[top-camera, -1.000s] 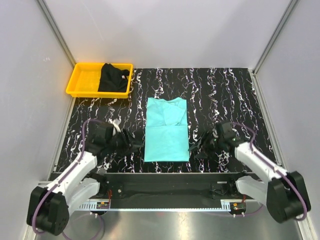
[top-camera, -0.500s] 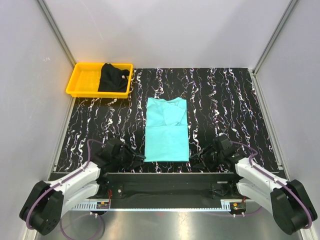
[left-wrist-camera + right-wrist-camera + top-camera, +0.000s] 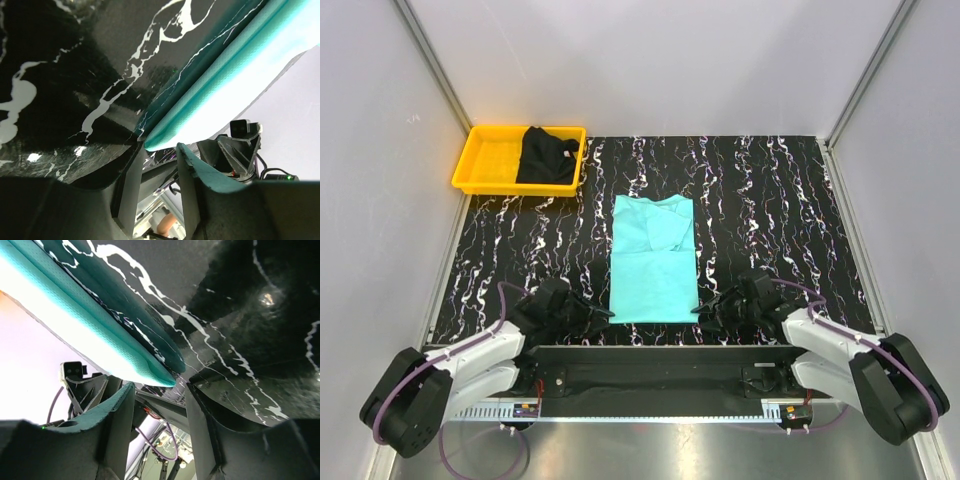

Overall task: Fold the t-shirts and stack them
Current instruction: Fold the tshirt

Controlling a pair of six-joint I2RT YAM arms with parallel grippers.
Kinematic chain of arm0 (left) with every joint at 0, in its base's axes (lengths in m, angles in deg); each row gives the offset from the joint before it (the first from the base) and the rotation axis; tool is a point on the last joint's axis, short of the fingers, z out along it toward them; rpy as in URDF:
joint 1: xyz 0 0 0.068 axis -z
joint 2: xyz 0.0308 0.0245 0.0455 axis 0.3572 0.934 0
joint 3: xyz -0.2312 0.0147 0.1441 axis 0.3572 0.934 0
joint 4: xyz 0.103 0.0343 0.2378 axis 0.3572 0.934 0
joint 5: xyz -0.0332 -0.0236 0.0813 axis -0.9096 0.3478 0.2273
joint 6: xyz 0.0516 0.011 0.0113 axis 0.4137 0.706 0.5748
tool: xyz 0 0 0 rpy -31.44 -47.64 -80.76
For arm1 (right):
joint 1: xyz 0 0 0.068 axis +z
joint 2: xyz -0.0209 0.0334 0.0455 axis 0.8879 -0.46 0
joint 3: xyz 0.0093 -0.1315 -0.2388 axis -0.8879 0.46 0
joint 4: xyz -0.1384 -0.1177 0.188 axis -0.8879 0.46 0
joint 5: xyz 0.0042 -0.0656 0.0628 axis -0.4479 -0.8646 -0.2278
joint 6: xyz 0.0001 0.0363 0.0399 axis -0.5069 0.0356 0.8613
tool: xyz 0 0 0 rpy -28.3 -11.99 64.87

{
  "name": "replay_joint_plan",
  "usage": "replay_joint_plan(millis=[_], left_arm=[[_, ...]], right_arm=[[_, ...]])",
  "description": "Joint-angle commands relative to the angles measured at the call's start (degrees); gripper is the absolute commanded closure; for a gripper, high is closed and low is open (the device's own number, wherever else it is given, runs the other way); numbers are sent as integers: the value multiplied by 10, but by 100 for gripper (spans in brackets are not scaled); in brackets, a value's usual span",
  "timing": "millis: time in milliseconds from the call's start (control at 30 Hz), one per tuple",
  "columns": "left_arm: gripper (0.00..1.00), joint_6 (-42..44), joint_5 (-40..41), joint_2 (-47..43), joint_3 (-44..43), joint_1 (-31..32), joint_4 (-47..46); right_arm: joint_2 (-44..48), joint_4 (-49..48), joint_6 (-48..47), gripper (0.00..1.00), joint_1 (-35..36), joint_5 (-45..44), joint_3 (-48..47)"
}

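The teal t-shirt point(image 3: 653, 258) lies flat on the table, folded into a compact rectangle. The black t-shirt point(image 3: 546, 155) lies bunched in the yellow tray point(image 3: 485, 162) at the back left. My left gripper point(image 3: 597, 314) sits low at the teal shirt's near left corner. In the left wrist view its jaws point(image 3: 160, 149) stand open, with the shirt's edge point(image 3: 235, 67) ending right at the fingertips. My right gripper point(image 3: 706, 309) mirrors it at the near right corner. Its jaws point(image 3: 157, 387) are open too, the teal corner point(image 3: 150, 371) just at their mouth.
The black marbled tabletop point(image 3: 770, 200) ends at a dark metal rail point(image 3: 650, 362) just on the near side of both grippers. Grey walls close in the left, right and back. The tray stands in the far left corner.
Both arms have dropped toward the near edge and swung inward, from beside the teal shirt's lower half to its two near corners. Both pairs of jaws have narrowed a little.
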Motion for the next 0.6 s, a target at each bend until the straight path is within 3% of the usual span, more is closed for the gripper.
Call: replay_joint_plan(millis=[0, 267, 367, 500, 567], left_arm=[[61, -7, 38, 11, 14, 2, 22], [62, -5, 41, 20, 13, 2, 15], [69, -6, 45, 17, 15, 2, 9], [79, -6, 50, 11, 17, 2, 1], [84, -6, 52, 7, 20, 2, -6]], right_arm=[[-22, 0, 8, 48, 12, -41, 2], [-59, -26, 21, 49, 16, -57, 13], [-65, -25, 22, 51, 16, -72, 13], [-88, -27, 8, 62, 16, -77, 3], [-101, -33, -8, 72, 16, -75, -4]])
